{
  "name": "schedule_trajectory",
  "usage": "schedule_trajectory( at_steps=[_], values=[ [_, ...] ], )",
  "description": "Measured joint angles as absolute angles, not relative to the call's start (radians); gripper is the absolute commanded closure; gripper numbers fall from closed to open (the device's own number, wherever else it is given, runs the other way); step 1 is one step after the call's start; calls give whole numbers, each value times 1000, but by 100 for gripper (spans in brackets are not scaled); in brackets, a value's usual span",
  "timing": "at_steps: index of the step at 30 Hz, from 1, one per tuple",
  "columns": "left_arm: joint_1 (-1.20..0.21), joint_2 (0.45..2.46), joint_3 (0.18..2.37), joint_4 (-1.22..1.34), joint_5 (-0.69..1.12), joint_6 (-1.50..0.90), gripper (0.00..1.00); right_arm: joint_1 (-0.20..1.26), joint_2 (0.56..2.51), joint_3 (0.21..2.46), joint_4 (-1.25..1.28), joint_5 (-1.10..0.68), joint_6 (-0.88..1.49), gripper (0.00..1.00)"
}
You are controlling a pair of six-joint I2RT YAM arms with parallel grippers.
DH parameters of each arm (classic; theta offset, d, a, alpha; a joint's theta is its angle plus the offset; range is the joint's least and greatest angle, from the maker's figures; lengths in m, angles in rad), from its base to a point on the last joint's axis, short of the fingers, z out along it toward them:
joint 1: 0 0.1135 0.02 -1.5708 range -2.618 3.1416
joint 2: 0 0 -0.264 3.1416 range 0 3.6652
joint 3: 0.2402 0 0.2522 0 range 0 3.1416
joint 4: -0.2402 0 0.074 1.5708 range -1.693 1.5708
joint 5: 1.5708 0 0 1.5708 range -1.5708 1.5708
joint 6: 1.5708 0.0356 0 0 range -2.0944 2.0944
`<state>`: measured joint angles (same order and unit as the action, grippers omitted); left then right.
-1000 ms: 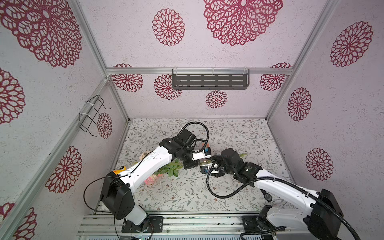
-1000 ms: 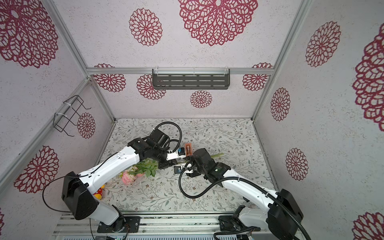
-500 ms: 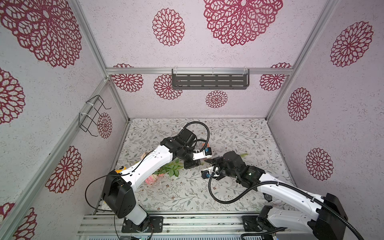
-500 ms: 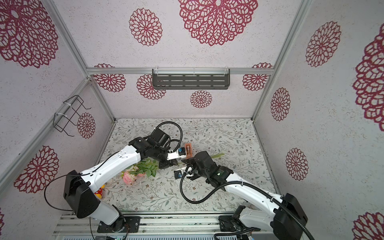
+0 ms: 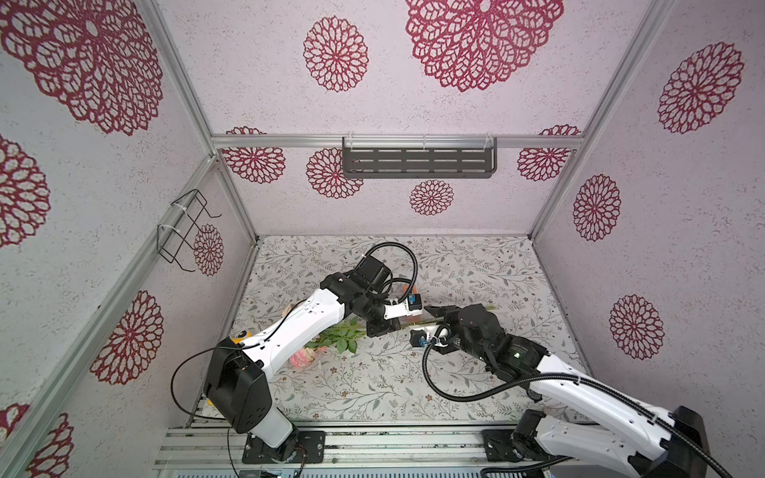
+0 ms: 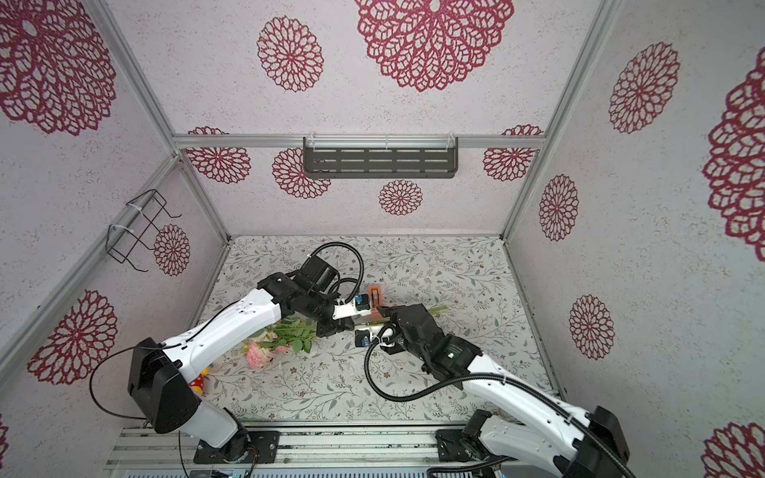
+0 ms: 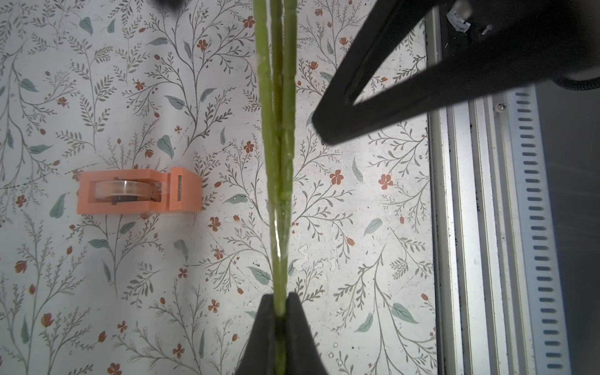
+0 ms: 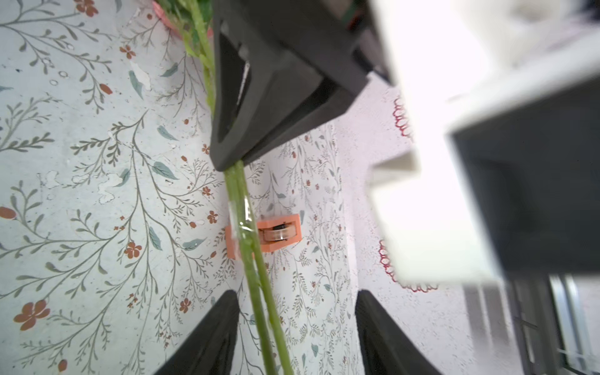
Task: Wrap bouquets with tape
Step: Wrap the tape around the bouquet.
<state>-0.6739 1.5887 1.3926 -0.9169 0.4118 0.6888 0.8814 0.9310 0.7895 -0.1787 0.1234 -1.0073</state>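
Left wrist view: our left gripper (image 7: 280,311) clamps the bouquet (image 7: 275,97) by its stems (image 7: 280,276); just beyond, a clear strip (image 7: 278,227) already clings. The tape (image 7: 126,190) sits in its dispenser (image 7: 185,191) at nine o'clock. Our right gripper (image 8: 297,293) straddles the stems, jaws apart; we judge the wrapping unfinished.

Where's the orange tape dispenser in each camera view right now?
In a top view: tape dispenser at centre, just beyond the stems.
In a top view: only an orange sliver past the left arm.
Left wrist: beside the stems, apart from them.
Right wrist: behind the stems, which cross it.
Shared landmark: the green stems.
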Motion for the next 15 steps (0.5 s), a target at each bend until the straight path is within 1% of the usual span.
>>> schedule_trajectory(
  at_steps=[3,5,9,12,15],
  values=[
    [-673,1590,1400,-928,414,689,100,881,872,780,-181,47,-1013,46],
    [-673,1592,1410,-932,414,689,100,881,879,773,-178,-11,-1023,46],
    [-673,1597,1425,-941,416,690,100,886,1001,805,-191,-76,-1047,45],
    [-673,1606,1434,-950,418,693,100,888,1123,831,-196,-73,-1063,46],
    [-673,1618,1437,-966,418,696,100,888,1162,836,-191,-50,-1068,46]
  ],
)
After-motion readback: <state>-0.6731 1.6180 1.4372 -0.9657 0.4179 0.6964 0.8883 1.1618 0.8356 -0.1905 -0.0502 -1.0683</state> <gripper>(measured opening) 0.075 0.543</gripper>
